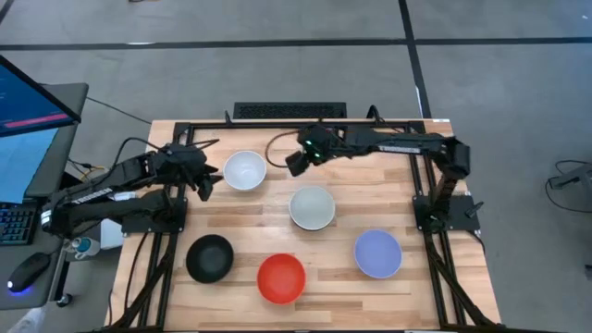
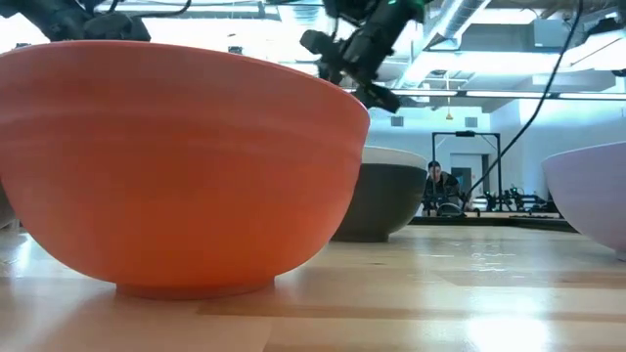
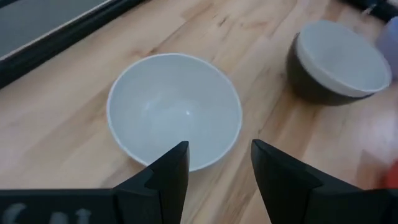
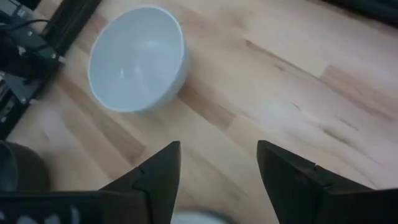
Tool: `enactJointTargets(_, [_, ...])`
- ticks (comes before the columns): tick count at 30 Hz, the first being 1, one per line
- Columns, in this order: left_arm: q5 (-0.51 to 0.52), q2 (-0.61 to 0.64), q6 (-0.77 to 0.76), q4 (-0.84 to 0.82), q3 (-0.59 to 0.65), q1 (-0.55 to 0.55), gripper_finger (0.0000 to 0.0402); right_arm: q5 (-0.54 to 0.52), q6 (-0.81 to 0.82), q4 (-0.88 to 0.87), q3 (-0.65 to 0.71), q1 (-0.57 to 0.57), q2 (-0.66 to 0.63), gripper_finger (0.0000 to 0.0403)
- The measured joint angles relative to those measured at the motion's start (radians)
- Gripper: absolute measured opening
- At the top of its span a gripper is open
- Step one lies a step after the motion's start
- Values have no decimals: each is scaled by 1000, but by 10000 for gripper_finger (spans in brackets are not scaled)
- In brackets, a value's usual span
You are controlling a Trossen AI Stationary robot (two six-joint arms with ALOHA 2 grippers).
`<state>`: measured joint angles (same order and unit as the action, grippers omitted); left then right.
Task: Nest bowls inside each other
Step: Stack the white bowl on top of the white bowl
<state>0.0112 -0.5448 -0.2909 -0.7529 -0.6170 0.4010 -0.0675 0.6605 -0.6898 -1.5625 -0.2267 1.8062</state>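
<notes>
Five bowls stand apart on the wooden table. A white bowl (image 1: 245, 170) is toward the far side. A bowl that is dark outside and white inside (image 1: 312, 207) stands mid-table; in the low view (image 2: 386, 200) a pale rim shows above its dark wall, and I cannot tell whether it is one bowl or two. A black bowl (image 1: 210, 258), a red bowl (image 1: 280, 277) and a lavender bowl (image 1: 377, 253) stand near the front. My left gripper (image 3: 217, 163) hovers open just left of the white bowl (image 3: 174, 109). My right gripper (image 4: 217, 163), also open, hovers to its right, above the table.
A black frame runs along the table's far and side edges (image 1: 287, 123). Bare wood lies between the white bowl and the mid-table bowl. A monitor and keyboard stand off the table's left side. In the low view a person sits far back in the room (image 2: 440, 186).
</notes>
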Motion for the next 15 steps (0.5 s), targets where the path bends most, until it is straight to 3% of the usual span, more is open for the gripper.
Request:
enactJointTargets(7, [-12, -160, 66, -19, 0, -41, 165, 9, -69, -188, -223, 13, 161, 235])
enactJointTargets(15, [-40, -342, 88, -6, -2, -120, 165, -235, -113, -366, -240, 49, 83, 235])
